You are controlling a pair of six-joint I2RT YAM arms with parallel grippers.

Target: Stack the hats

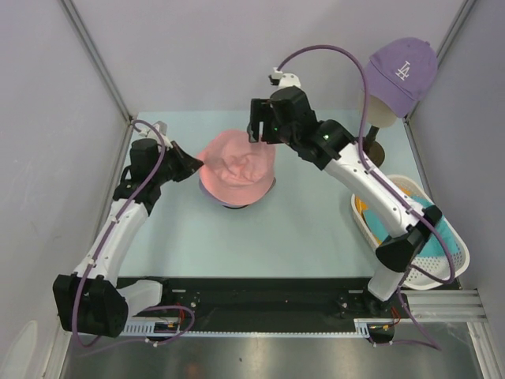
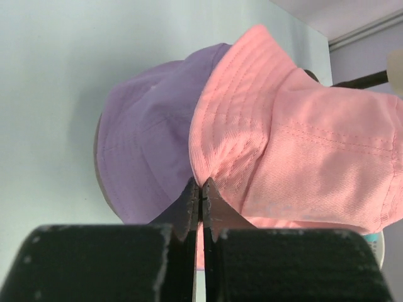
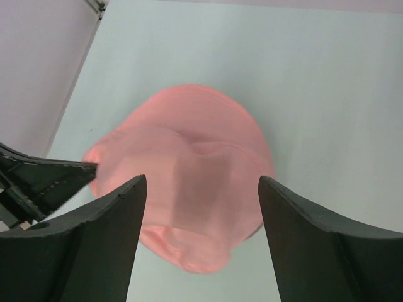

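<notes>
From the overhead camera I see the pink hat (image 1: 237,167) held up over the middle of the pale table (image 1: 308,229), a soft bucket shape with a dented, crumpled crown and a short floppy brim. It is held in the air above the lavender hat (image 1: 207,189), of which only a thin sliver shows at the near left edge from above. My left wrist camera gives far more: there the lavender hat (image 2: 151,138) is a smooth rounded dome under and to the left of the pink one (image 2: 302,145), whose twill weave and rows of brim stitching are plain to read. The left gripper (image 2: 200,184) has its dark, pointed fingertips pressed together right at the pink brim's edge; the fabric is caught between them. That arm reaches in from the near left, its wrist angled right toward the hats. The right arm stretches up from the near right and bends back over the table, its gripper (image 1: 257,129) hanging above the far side of the pink hat. The right wrist view looks straight down on that hat (image 3: 189,157) between fingers (image 3: 107,233) spread wide with nothing in them. The overhead view shows the white perforated basket (image 1: 454,264) at the right edge, holding the orange hat (image 1: 364,209) and the teal hat (image 1: 436,233), partly hidden by the arm.
</notes>
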